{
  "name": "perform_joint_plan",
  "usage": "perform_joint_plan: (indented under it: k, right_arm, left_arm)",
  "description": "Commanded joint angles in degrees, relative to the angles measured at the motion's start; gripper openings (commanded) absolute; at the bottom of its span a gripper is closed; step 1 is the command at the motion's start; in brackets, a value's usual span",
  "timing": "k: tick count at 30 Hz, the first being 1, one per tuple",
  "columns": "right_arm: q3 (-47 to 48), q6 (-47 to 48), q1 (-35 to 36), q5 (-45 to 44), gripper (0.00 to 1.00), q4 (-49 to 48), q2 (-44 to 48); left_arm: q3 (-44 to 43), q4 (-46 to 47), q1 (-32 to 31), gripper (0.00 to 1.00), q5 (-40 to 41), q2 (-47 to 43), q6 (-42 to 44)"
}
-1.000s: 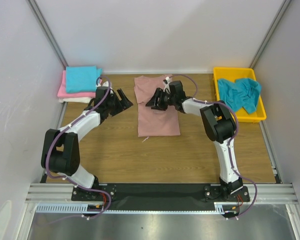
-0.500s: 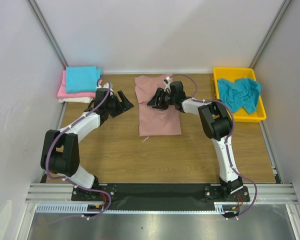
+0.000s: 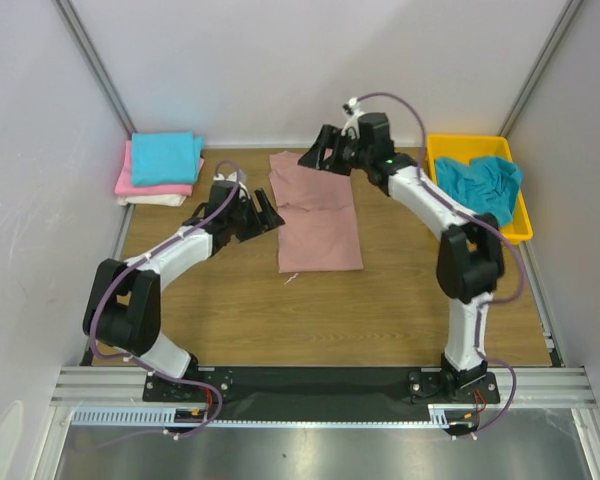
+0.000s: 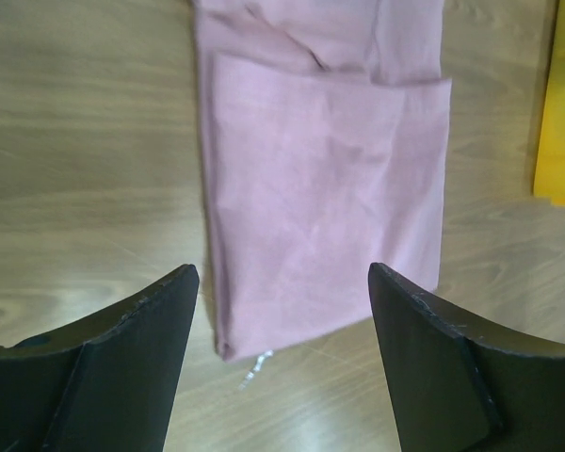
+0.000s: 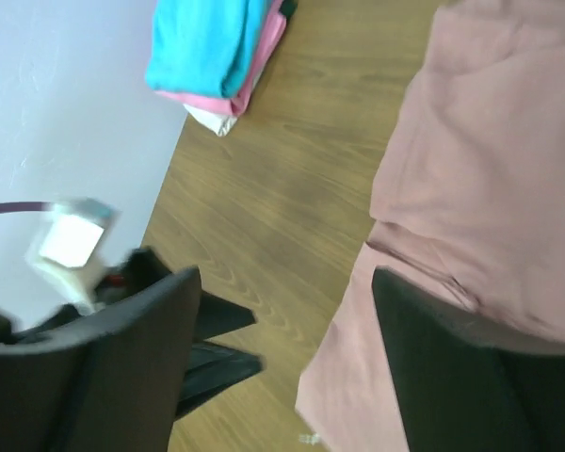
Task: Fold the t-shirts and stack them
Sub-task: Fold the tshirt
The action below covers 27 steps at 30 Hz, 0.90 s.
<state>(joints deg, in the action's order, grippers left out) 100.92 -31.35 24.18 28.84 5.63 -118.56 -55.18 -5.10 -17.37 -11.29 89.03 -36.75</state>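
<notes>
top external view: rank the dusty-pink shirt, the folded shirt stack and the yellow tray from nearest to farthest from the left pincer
1. Dusty-pink shirt, laid flat in the middle, right beside the tips of the left pincer.
2. Folded shirt stack, at the far left corner.
3. Yellow tray, at the far right edge, holding a crumpled teal shirt.

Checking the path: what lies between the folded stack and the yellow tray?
Top view: the dusty-pink shirt on the wooden table, right gripper over its far end, left gripper beside its left edge.
</notes>
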Motion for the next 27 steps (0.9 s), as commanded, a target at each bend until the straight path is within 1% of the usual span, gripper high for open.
perform_joint_plan:
  k: [1, 2, 3, 4, 5, 7, 8, 11, 12, 17, 20, 27]
  right_arm:
    - [-4.82, 6.21, -0.72, -11.94, 0.81, 12.62, 12.0]
    - [-7.38, 6.91, -0.63, -13.97, 0.82, 13.26, 13.95]
    - [-10.8, 7.09, -0.63, -17.21, 0.85, 13.44, 16.41]
    - [-16.75, 6.66, -0.8, -18.46, 0.86, 13.62, 20.35]
    - [-20.21, 6.22, -1.24, -19.34, 0.87, 13.62, 22.3]
    - [-25.75, 4.47, -2.03, -19.35, 0.87, 13.27, 25.03]
    - [-30.74, 3.76, -2.38, -19.44, 0.86, 13.27, 27.05]
    - [-37.96, 1.13, -3.79, -18.29, 0.84, 13.53, 29.35]
    - [-39.65, 0.68, -3.88, -18.29, 0.83, 13.44, 29.7]
    - [-47.03, -0.99, -3.88, -15.84, 0.77, 12.31, 29.45]
    - [-48.71, -1.25, -3.97, -14.52, 0.74, 10.46, 28.65]
    - [-50.91, -1.61, -3.97, -11.7, 0.66, 6.15, 25.75]
  left_arm:
    - [-0.11, -0.79, -3.28, 0.79, 2.94, -2.2, -2.44]
    - [0.33, -1.05, -4.68, 0.79, 4.51, -2.2, -3.58]
    - [0.33, -1.74, -5.48, 0.8, 5.65, -2.2, -4.02]
    - [0.25, -3.58, -6.1, 0.79, 6.97, -2.02, -4.38]
    - [0.16, -4.38, -7.23, 0.79, 8.81, -1.76, -5.16]
    - [0.51, -5.53, -8.12, 0.79, 10.05, -1.5, -5.96]
    - [1.03, -6.31, -8.38, 0.79, 10.23, -1.32, -6.31]
    - [2.7, -7.81, -10.14, 0.78, 11.11, -1.41, -9.11]
    - [3.4, -7.9, -10.49, 0.78, 12.68, -1.84, -9.65]
    - [7.88, -5.8, -12.34, 0.76, 11.73, -2.81, -13.77]
    - [9.12, -4.92, -13.13, 0.74, 10.15, -2.2, -15.36]
    - [10.97, -3.42, -13.66, 0.66, 10.59, -1.23, -17.3]
